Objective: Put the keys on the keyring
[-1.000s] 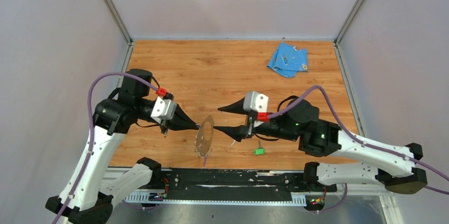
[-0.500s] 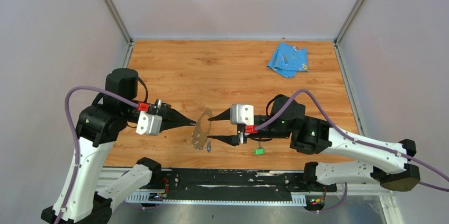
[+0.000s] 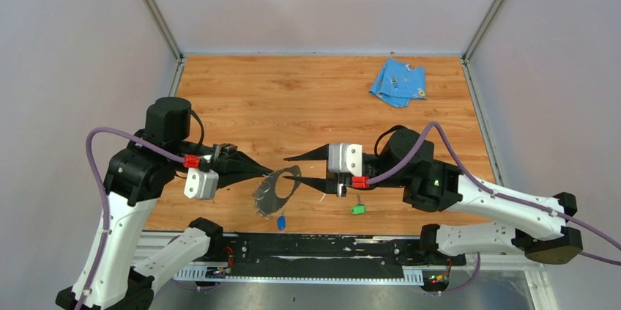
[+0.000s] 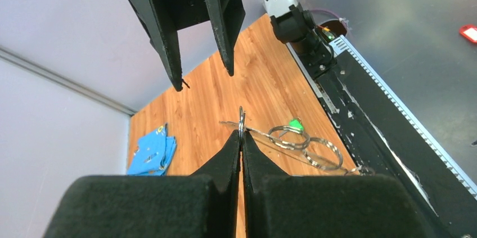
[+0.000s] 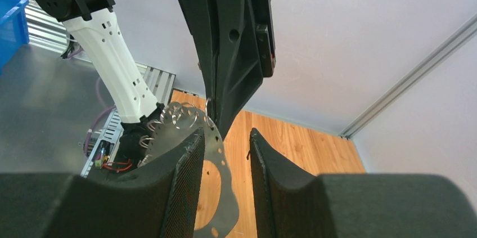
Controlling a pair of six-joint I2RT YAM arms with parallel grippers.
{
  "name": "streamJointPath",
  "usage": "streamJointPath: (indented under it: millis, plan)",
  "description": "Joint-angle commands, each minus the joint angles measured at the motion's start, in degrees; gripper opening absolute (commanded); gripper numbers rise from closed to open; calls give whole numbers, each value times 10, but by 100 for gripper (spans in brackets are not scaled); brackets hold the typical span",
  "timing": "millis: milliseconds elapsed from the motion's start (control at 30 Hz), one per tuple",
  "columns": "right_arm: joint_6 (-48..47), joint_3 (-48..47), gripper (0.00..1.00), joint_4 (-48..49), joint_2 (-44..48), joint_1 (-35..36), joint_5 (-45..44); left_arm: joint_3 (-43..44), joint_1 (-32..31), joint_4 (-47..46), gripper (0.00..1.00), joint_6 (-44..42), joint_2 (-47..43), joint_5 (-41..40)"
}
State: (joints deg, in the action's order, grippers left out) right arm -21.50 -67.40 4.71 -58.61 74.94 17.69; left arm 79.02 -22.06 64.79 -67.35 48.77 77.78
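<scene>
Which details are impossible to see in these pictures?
1. Top view: whether the small blue-headed metal key hangs from the large grey metal keyring; it is too small to tell.
2. Right wrist view: whether the right gripper touches the keyring; its own finger covers the ring's edge.

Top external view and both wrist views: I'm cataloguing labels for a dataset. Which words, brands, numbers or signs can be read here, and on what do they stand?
No text can be read in any view.
On the crumpled light-blue cloth: small printed marks, too small to read.
</scene>
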Motion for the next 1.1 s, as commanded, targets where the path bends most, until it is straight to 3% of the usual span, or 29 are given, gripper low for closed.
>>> streamJointPath:
  millis: [0,400,800,1067]
  plan:
    - [-12,-32,38,18,-14,-4,30,2,-6,-6,0,-14,6,22]
    - [-9,-68,38,-29,-46,1,75,4,-6,-7,0,10,5,23]
    - [-17,-81,32,-41,-67,3,26,8,-6,-6,0,31,7,25]
    - [-17,-91,13,-43,-77,4,-6,6,-6,-6,0,29,10,29]
